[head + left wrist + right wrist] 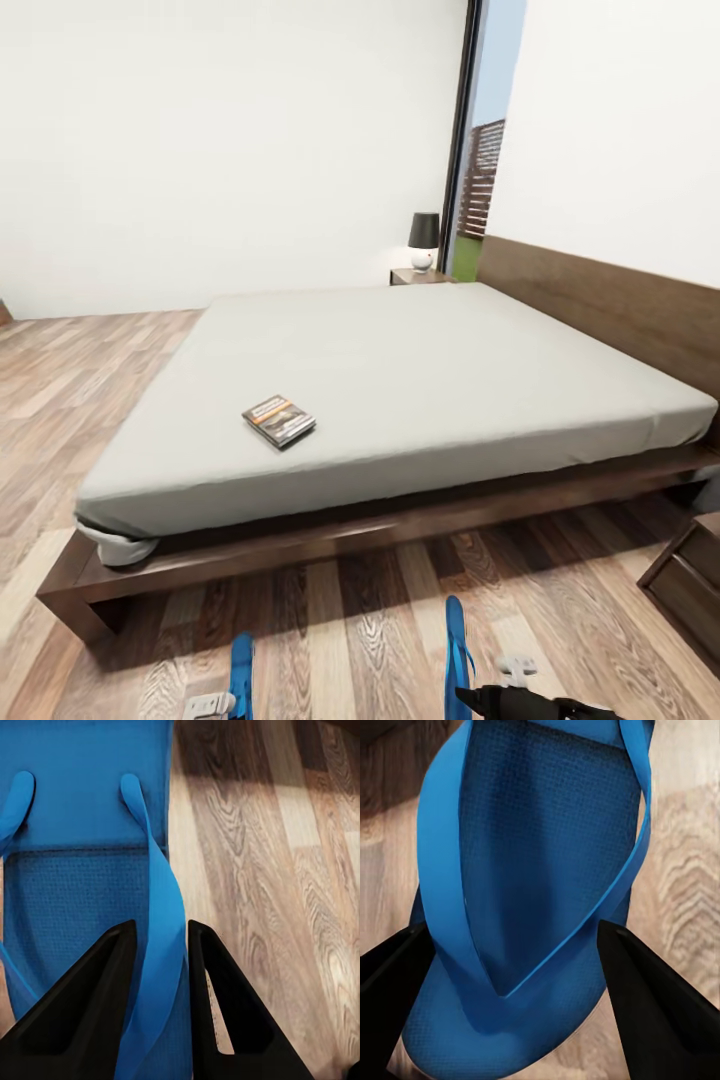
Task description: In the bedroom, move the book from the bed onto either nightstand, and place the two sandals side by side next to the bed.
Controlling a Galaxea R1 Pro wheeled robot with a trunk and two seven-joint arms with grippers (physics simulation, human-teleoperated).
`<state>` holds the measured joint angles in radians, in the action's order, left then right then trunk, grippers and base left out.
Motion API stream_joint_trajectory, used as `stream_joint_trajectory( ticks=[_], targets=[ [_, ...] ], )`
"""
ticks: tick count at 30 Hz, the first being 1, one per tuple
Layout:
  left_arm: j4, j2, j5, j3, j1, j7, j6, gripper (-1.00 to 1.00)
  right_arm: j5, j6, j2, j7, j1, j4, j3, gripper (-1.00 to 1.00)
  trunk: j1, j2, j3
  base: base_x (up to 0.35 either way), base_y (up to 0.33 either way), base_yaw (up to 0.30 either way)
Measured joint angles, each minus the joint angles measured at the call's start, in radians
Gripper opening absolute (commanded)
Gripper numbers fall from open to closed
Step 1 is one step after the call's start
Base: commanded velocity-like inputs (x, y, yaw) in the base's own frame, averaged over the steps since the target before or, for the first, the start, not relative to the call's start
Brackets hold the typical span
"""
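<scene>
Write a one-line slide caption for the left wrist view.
Left gripper closed on a blue sandal's strap above the wood-plank floor.

A bedroom in a home.
A low platform bed (400, 380) with a grey mattress and dark wood headboard (610, 300) stands on wood-plank floor (60, 390), with a lamp (423, 240) on a nightstand (415, 276) by a tall window (482, 140).

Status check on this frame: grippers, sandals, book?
Left gripper shut on the left sandal's strap. Right gripper holding the right sandal. Both sandals held above the bedside floor. Book on the bed, nothing blocking it.
</scene>
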<state>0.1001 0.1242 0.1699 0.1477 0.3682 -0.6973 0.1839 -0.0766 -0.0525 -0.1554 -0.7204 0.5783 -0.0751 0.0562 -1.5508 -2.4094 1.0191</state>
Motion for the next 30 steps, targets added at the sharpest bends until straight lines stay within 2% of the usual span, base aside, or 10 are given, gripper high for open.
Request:
stream_joint_trajectory(
  ticks=[25, 30],
  targets=[
    [0.000, 0.000, 0.000, 0.000, 0.000, 0.000, 0.000, -1.00, 0.000, 0.000, 0.000, -0.001, 0.000, 0.000, 0.000, -1.00, 0.000, 0.000, 0.000, 0.000, 0.000, 0.267],
    [0.000, 0.000, 0.000, 0.000, 0.001, 0.000, 0.000, -1.00, 0.001, 0.000, 0.001, -0.001, 0.000, 0.000, -0.001, -1.00, 0.000, 0.000, 0.000, 0.000, 0.000, 0.077]
  ],
)
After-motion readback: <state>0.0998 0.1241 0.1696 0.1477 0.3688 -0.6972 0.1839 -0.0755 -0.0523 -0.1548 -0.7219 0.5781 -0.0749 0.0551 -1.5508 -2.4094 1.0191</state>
